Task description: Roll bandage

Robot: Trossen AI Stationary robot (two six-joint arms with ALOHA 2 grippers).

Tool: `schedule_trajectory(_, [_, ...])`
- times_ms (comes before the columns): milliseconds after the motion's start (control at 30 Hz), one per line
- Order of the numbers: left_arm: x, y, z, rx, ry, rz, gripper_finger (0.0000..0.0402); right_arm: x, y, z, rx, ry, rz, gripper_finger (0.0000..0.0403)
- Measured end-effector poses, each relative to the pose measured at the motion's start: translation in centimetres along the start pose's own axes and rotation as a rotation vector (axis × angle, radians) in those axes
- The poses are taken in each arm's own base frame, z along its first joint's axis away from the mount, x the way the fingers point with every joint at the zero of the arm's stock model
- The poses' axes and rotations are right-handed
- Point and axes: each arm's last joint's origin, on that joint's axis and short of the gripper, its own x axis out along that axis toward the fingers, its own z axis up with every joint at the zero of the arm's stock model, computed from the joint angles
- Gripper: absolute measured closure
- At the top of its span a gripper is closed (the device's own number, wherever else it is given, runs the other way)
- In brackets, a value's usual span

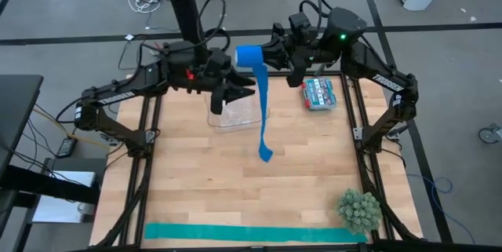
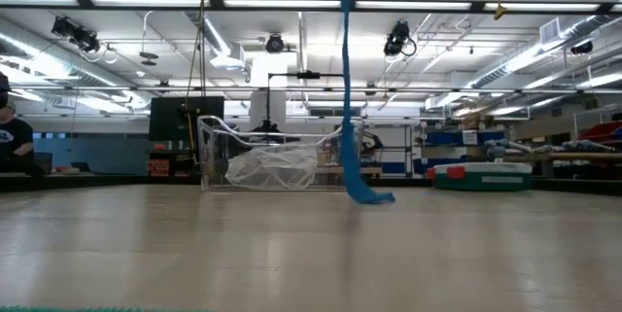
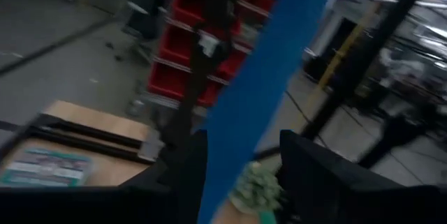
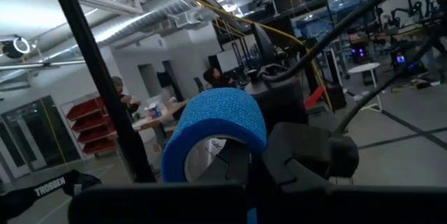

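Observation:
The blue bandage is partly rolled. Its roll (image 1: 249,56) is held high over the table's far side by my right gripper (image 1: 271,57), which is shut on it. A loose strip (image 1: 263,107) hangs down from the roll, and the strip's lower end (image 2: 369,195) lies on the table. My left gripper (image 1: 241,89) is open beside the upper part of the strip. In the left wrist view the strip (image 3: 255,91) runs between its two fingers (image 3: 188,175). My right gripper holds the roll by the end that faces it (image 4: 244,155), coming level from the table's right. The roll is lifted clear, its axis about level, with the strip hanging below. The gripper's own fingers hide the exact hold. My left gripper: whether its fingers touch the strip cannot be told.
A clear plastic box (image 1: 235,112) with crumpled plastic inside stands under the left gripper. A packet (image 1: 318,93) lies at the far right. A teal-green strip (image 1: 251,234) lies along the near edge, with a green spiky ball (image 1: 359,209) at the near right. People (image 4: 119,95) are in the room.

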Motion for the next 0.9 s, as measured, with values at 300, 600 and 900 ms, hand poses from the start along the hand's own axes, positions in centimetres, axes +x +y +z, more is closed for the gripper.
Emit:
schedule_trajectory(300, [-0.3, 0.8, 0.3, 0.000, -0.016, 0.046, 0.0213, 0.1, 0.6, 0.3, 0.047, -0.025, 0.067, 0.0403])
schedule_trajectory(600, [-0.3, 0.9, 0.5, 0.010, -0.030, 0.038, 0.0213, 0.3, 1.2, 0.9, 0.021, -0.106, 0.119, 0.0403])
schedule_trajectory(900, [-0.3, 0.4, 0.7, 0.018, -0.015, -0.095, 0.0213, 0.3, 1.1, 1.1, -0.064, -0.148, 0.097, 0.0403])
